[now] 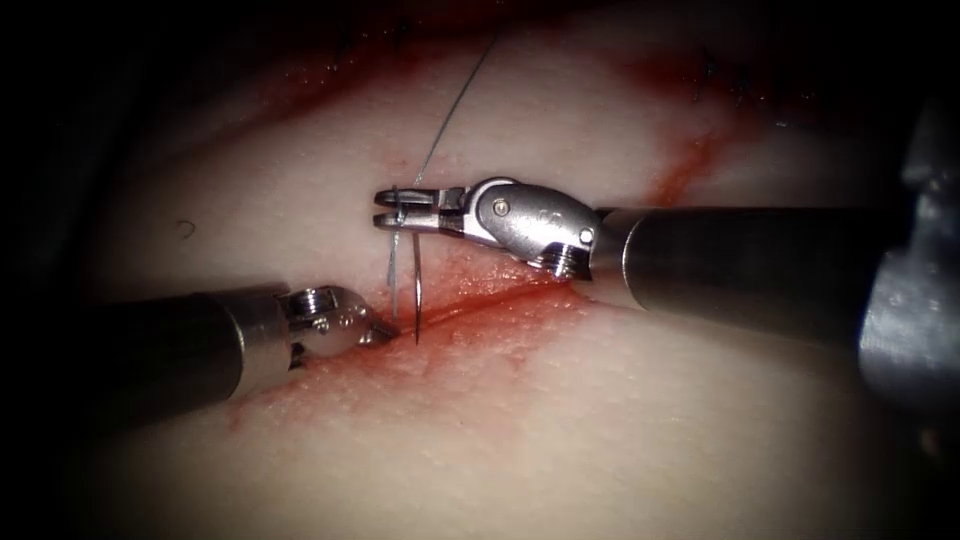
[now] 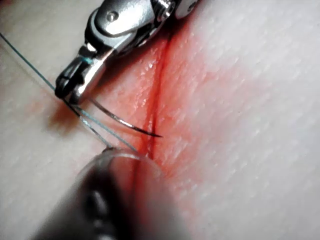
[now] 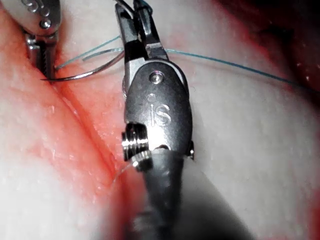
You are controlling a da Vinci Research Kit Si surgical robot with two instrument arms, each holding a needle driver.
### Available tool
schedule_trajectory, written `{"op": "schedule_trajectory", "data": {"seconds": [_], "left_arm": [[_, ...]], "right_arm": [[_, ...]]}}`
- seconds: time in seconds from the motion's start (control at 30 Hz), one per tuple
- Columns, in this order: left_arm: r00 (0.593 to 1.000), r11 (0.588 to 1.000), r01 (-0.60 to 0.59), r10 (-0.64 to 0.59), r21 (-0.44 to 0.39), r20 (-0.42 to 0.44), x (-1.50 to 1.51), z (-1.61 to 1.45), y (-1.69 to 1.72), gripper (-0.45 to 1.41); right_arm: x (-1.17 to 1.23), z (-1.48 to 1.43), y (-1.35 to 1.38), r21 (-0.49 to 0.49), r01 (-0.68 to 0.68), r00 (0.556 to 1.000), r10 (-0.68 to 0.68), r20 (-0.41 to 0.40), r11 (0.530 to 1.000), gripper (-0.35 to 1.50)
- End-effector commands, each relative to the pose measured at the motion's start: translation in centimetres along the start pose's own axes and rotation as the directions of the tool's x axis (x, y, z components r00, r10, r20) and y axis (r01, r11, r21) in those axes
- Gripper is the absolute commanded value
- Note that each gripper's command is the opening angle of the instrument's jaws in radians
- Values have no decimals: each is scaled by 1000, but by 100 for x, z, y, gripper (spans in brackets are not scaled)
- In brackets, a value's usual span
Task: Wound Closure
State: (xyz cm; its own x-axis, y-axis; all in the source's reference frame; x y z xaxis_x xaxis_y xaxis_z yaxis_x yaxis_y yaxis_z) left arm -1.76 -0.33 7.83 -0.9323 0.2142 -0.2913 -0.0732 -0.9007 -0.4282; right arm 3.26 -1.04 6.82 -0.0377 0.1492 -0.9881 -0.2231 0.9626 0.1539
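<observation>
We see right tool [image 1: 392, 212] pinching needle [image 1: 417, 290] near thread end, tip free over cut [image 1: 500, 295]; left tool [image 1: 375, 330] jaws we cannot tell; needle thin, stiff, slippery; we judge mid-curve best hold.

- In the endoscope view, the light is strongest on the middle of the tissue [image 1: 560, 420] and fades to black all round, deepest at the far left.
- Hard glare sits on the metal of the right tool [image 1: 383, 212] and the left tool [image 1: 385, 330]; their shafts stay dim.
- The red fluid [image 1: 500, 290] carries small wet glints.
- Both wrist views are strongly lit; in the left wrist view, the right tool throws a soft shadow on the tissue beside the needle [image 2: 125, 122].
</observation>
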Motion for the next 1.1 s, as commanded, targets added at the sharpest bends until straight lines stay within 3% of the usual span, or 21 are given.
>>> {"op": "schedule_trajectory", "data": {"seconds": [0.03, 0.3, 0.43, 0.83, 1.1], "left_arm": [[1000, 1000, -1, 1, -3, -1, 2, 9, 1, 46], [1000, 1000, 16, -16, -15, -4, -4, 6, 2, 78], [999, 999, 38, -38, -25, -7, -5, 5, 2, 81], [997, 996, 71, -72, -46, -30, -2, -8, -7, 78], [996, 995, 80, -82, -59, -32, -9, -4, -8, 64]], "right_arm": [[-9, 9, 3, 5, 15, 1000, -15, 0, 1000, -35], [-27, 12, -2, 39, 96, 995, -97, 1, 995, -35], [-26, 12, -4, 32, 152, 988, -151, -9, 988, -35], [-34, 14, -29, 34, 239, 970, -237, -47, 970, -35], [-33, 20, -48, 44, 242, 969, -239, -55, 969, -35]]}}
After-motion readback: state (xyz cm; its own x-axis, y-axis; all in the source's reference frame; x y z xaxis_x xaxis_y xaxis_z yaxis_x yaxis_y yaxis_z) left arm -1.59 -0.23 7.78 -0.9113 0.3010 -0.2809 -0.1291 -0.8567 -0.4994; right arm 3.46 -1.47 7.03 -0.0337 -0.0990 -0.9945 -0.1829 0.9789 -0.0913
